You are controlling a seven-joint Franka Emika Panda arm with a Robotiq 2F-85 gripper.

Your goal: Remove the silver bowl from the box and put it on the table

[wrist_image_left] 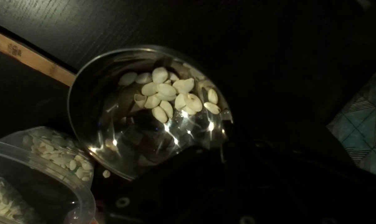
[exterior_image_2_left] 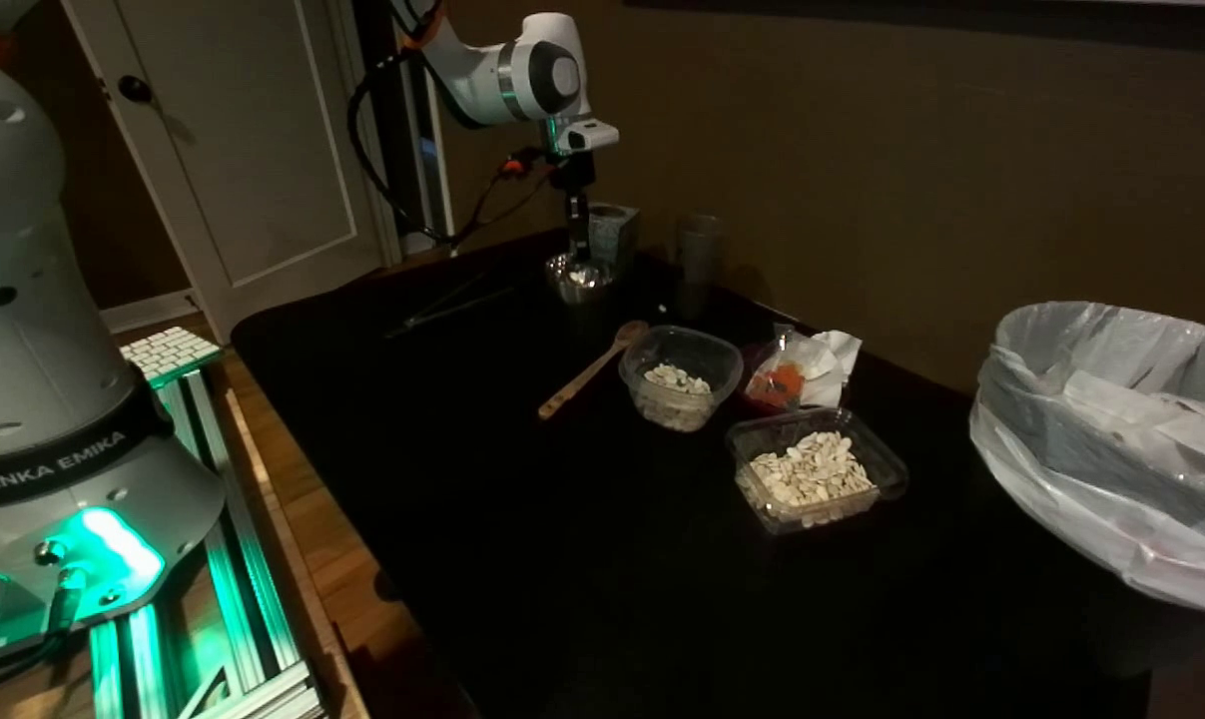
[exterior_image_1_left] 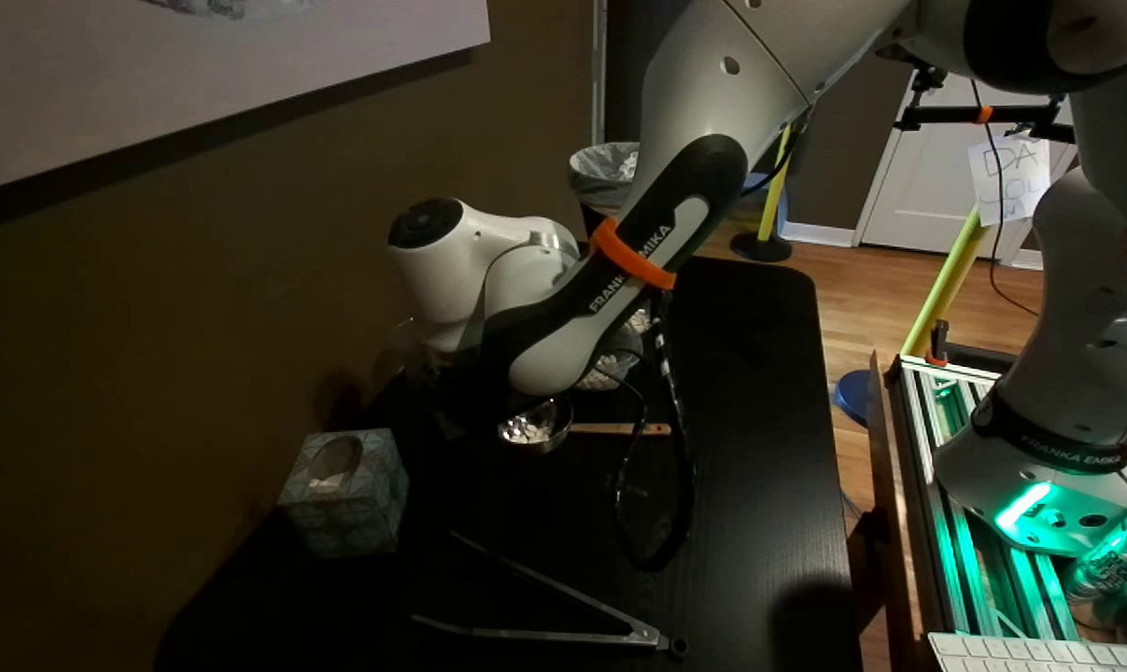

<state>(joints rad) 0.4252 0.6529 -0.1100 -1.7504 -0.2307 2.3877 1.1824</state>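
The silver bowl shows in both exterior views [exterior_image_1_left: 542,444] [exterior_image_2_left: 568,287] and the wrist view [wrist_image_left: 138,149]. It holds several pale seeds. My gripper [exterior_image_2_left: 579,250] points down and is shut on the bowl's rim; its dark fingers [wrist_image_left: 228,146] are hard to make out in the wrist view. In an exterior view the arm hides it. The bowl is outside the box and over the black table [exterior_image_2_left: 482,479]; I cannot tell whether it touches the tabletop. The patterned grey box [exterior_image_1_left: 362,504] [exterior_image_2_left: 617,230] stands close by, and its edge also shows in the wrist view [wrist_image_left: 362,124].
A wooden spoon [exterior_image_2_left: 592,371] lies near the bowl. Two clear containers of seeds [exterior_image_2_left: 677,399] [exterior_image_2_left: 812,479] and a wrapper pile [exterior_image_2_left: 802,374] stand along the wall side. A clear cup [exterior_image_2_left: 699,250], tongs [exterior_image_1_left: 563,635] and a lined bin [exterior_image_2_left: 1091,479] are also around.
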